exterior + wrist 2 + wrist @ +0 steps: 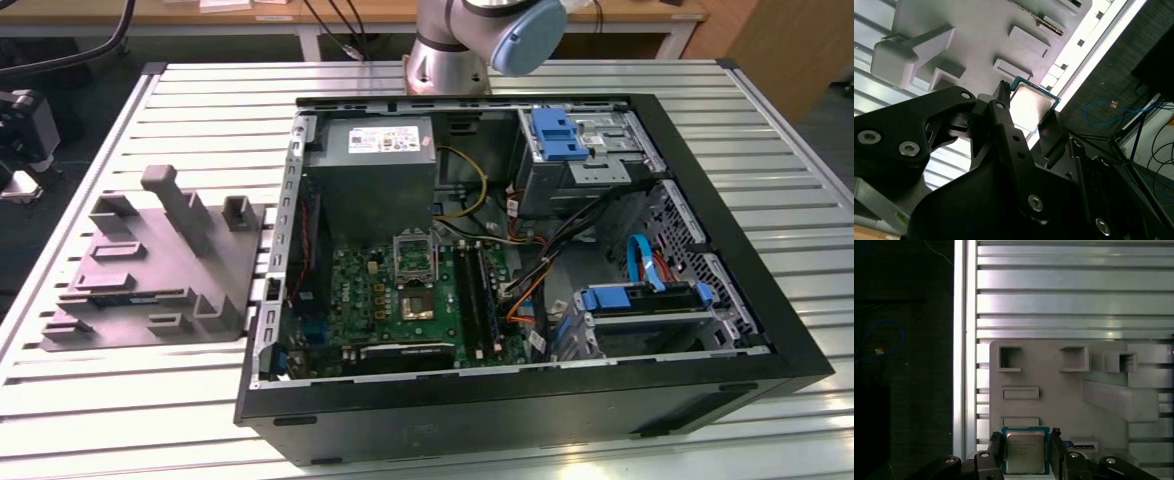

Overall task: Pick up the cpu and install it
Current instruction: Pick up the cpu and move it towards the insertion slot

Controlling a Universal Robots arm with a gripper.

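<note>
My pincer [1025, 441] is closed on the cpu [1025, 451]. In both wrist views one black finger [995, 446] presses each of two opposite edges of the chip, with no gap that I can make out. The cpu sits flat between the fingertips, silvery lid facing the first wrist camera, green rim showing around it. It is right over the grey moulded tray [1054, 405], near the tray's edge. It has left the tray's surface and is no longer resting in its seat.

I judge the pick-up to be done: the grip is made, the carry and the install are not done. In the exterior view the computer case [534, 260] lies open, right beside the tray, and the socket [415, 253] on the green motherboard [387, 300] looks to have no chip in it, though I would not swear to that.

Beyond the fingertips the tray shows shallow rectangular recesses, box-like pockets and a thick upright post [901, 57]. Tray and case both rest on a table of ribbed aluminium slats [1069, 300]. The tray lies close to one table edge, and past that edge is dark floor with a loop of blue cable [884, 335]. The arm's base [447, 50] stands at the table's far side, with wooden benches behind it.
</note>
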